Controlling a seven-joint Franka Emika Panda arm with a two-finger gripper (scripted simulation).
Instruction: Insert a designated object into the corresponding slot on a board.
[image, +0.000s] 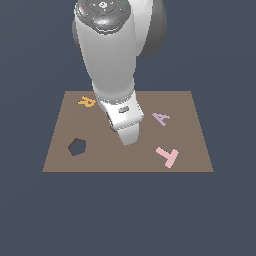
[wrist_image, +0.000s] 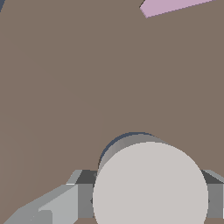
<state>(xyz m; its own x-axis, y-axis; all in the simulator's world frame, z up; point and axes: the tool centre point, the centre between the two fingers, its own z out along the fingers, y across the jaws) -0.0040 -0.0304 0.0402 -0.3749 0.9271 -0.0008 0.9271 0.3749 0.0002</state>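
In the exterior view the arm's gripper (image: 129, 140) reaches down onto the middle of the board (image: 100, 160), hiding its own fingers, the disc and the round hole. The pentagon hole (image: 77, 146) lies near the board's left edge.

In the wrist view the grey disc (wrist_image: 150, 183) sits between the fingers (wrist_image: 83, 197), which close against its sides just above the board, over a dark curved rim. The purple A (wrist_image: 170, 6) is cut off.

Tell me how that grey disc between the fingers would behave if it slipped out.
The grey disc looks stiff, with a flat face, so it would probably land flat on the board. Dropped on its curved rim, it might roll. Its smooth sides may slide between the fingers.
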